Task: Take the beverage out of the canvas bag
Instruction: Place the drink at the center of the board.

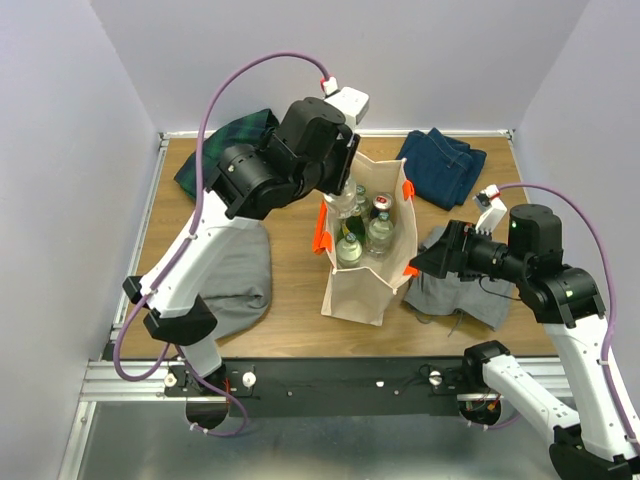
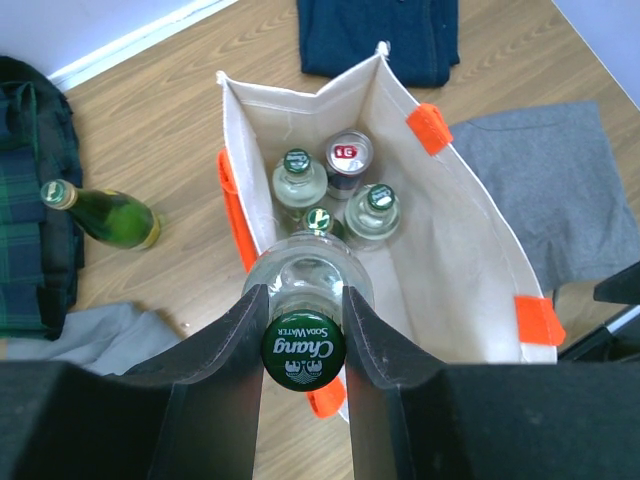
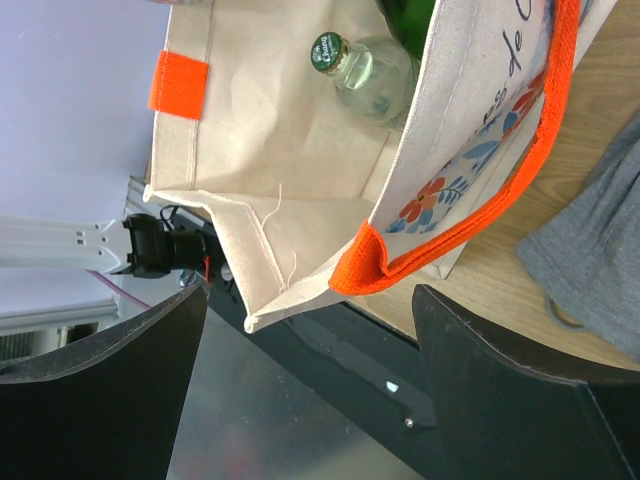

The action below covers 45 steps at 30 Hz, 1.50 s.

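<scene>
I work over a wooden table point(image 1: 290, 320) where a plaid cloth point(image 1: 225, 140), a blue denim cloth point(image 1: 440, 165) and soft grey cloths point(image 1: 240, 280) lie around the upright beige canvas bag point(image 1: 360, 290) with orange handles; a green bottle point(image 2: 105, 215) stands upright beside the plaid cloth. Inside the bag, green-capped bottles point(image 2: 372, 210) and a round can point(image 2: 347, 160) crowd close to the clear glass bottle point(image 2: 305, 268) at its mouth. My left gripper point(image 2: 303, 305) is clamped on that bottle's neck just under its cap, while my right gripper point(image 3: 310, 295) stands spread either side of the bag's orange-trimmed rim, holding nothing.
</scene>
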### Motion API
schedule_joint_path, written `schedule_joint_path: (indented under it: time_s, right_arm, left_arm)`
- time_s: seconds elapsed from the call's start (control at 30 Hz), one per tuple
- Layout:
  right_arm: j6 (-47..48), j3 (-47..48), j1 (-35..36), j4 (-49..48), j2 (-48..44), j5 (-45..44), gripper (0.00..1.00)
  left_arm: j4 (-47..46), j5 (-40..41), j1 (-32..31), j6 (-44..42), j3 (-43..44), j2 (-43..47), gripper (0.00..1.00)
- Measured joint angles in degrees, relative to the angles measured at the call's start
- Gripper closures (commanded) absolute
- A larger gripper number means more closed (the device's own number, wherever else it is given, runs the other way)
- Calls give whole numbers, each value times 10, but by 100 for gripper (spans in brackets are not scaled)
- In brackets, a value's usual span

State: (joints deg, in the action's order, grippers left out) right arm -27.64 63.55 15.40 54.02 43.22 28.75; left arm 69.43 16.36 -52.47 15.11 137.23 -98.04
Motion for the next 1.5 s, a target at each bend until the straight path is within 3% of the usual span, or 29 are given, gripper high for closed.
schedule_joint_path:
  time_s: [0.6,1.07,1.5]
  right_arm:
    - [-8,-4,0,-4,0,0,8]
    - [-9,-9,0,-4,0,0,8]
    - [-11,-9,0,-4,0,0,8]
  left_arm:
    - [1,24,56,-9,-2,23,100]
    - [-17,30,123,-28,-60,41,100]
    - [-84,13,162,-46,-88,-11,100]
